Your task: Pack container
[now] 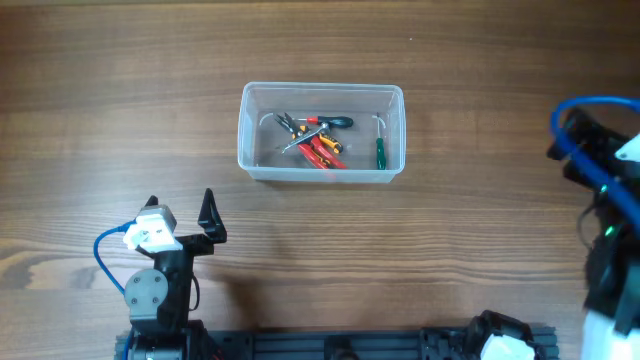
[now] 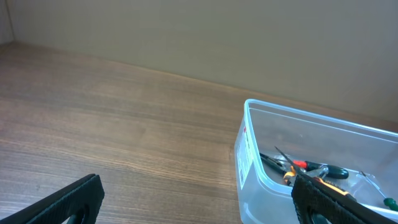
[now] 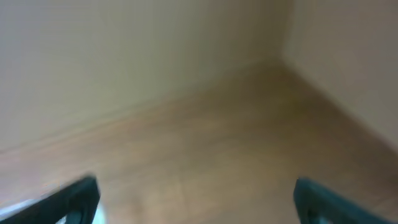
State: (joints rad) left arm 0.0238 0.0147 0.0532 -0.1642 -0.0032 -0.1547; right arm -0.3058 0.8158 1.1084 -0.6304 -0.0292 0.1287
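At the bottom left of the overhead view, the left gripper [image 1: 181, 205] hangs over bare table [image 1: 120, 80], its jaws spread wide with nothing between them. In the left wrist view the two dark fingers [image 2: 68, 202] sit at the bottom corners of the frame.

Up and to the right of that gripper, near the middle of the overhead view, stands the container [image 1: 262, 110]. Its long axis runs left to right across the frame, and its lower long wall faces the robot. Inside it lie a small heap of hand tools [image 1: 315, 138] and, apart toward its right end, a green-handled screwdriver [image 1: 380, 152]. No loose tool or lid shows on the wood.

The left gripper looks much the nearer. The right arm [image 1: 600, 170] is bunched at the right edge, well apart from the container. Its wrist view is blurred, but the right gripper [image 3: 196, 202] is wide and empty there.

Open wood surrounds the container on all sides, so any approach has free room.
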